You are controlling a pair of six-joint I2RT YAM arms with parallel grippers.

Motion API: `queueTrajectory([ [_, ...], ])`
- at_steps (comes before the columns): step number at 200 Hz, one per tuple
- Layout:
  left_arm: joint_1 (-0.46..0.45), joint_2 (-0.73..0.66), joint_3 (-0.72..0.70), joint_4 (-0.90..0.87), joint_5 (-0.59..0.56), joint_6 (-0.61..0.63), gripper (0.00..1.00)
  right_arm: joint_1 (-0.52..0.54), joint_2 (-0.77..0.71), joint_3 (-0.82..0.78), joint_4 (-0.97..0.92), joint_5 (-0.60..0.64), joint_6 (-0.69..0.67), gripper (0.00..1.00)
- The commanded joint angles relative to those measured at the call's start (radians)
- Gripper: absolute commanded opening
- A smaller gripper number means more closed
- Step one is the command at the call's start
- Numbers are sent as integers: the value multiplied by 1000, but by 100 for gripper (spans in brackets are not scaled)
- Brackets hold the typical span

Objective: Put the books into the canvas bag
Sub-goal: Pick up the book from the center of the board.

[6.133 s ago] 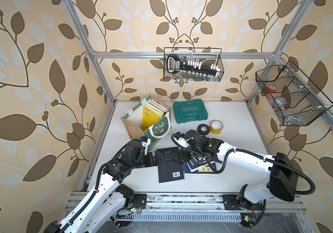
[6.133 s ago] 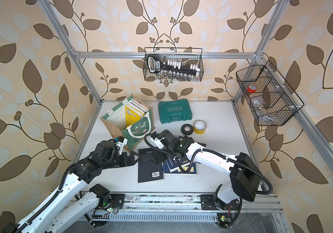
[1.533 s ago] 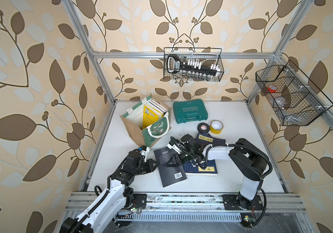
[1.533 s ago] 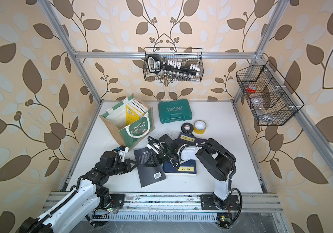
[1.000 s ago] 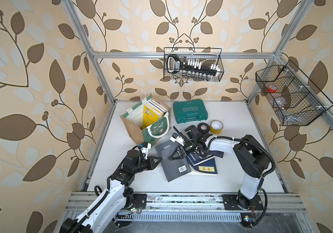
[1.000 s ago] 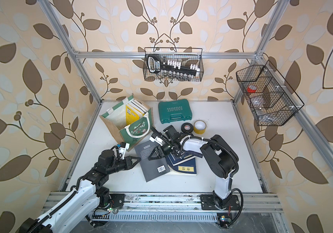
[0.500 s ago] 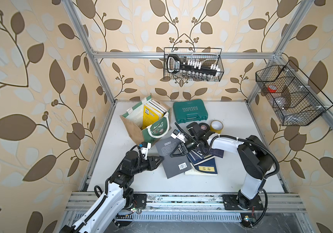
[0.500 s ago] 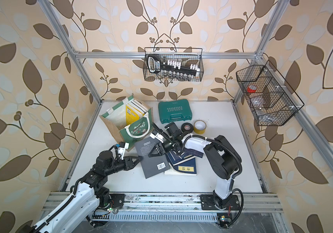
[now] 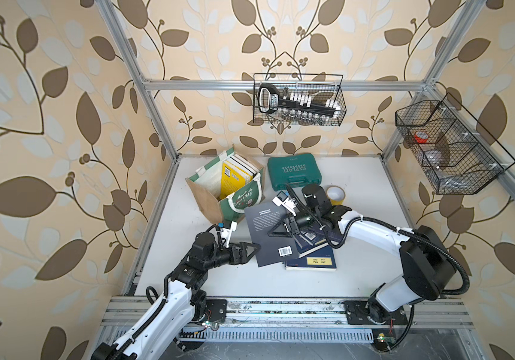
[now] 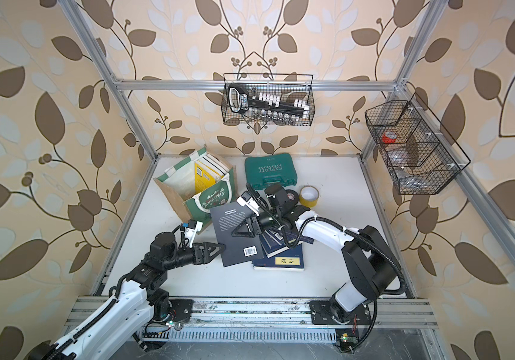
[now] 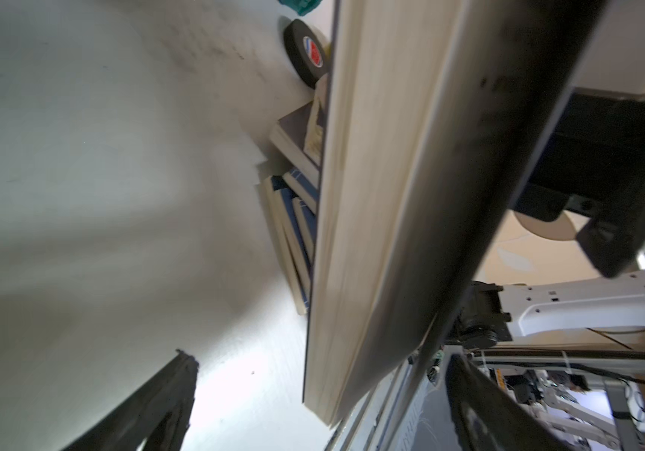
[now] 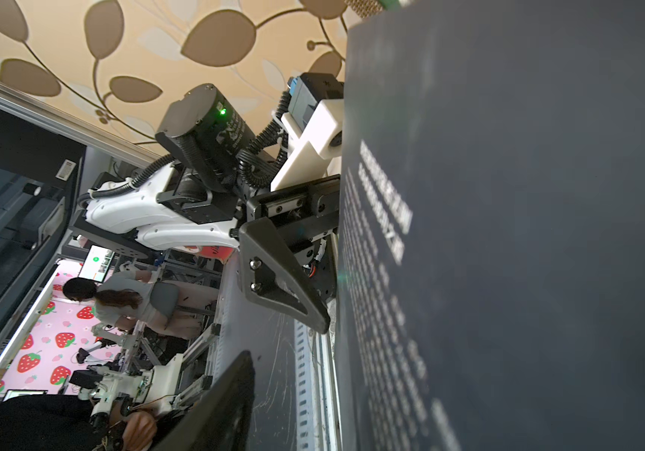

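Observation:
The canvas bag [image 9: 206,202] [image 10: 184,205] stands open at the back left with yellow books [image 9: 232,177] upright inside. A dark book [image 9: 268,246] [image 10: 234,246] with a barcode lies tilted, its near corner over a stack of navy books [image 9: 310,261]. My right gripper [image 9: 276,230] is at its raised right edge. One finger [image 12: 227,398] stands off the cover [image 12: 528,234]; the other is hidden. My left gripper [image 9: 248,249] [image 11: 320,357] is open wide, its jaws on either side of the book's left page edge [image 11: 360,195] without touching it.
A green tool case [image 9: 295,173] lies behind the books, beside a yellow tape roll [image 9: 335,194] and a black tape roll [image 11: 307,54]. Wire baskets hang on the back wall [image 9: 299,103] and the right wall [image 9: 449,146]. The metal rail [image 9: 281,311] runs along the front.
My left gripper has stayed wide open beside the dark book's left edge. The right gripper has swung the book up and back-left, towards the bag.

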Motion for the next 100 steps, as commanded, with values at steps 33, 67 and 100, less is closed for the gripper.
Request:
queueTrajectory([
  [33, -21, 75, -22, 305, 171, -62, 99, 16, -91, -61, 212, -98, 114, 5],
  [67, -54, 100, -37, 398, 209, -103, 71, 23, -74, -58, 221, -77, 115, 5],
  [100, -71, 51, -28, 306, 172, -81, 2, 19, -55, -50, 221, -77, 111, 11],
])
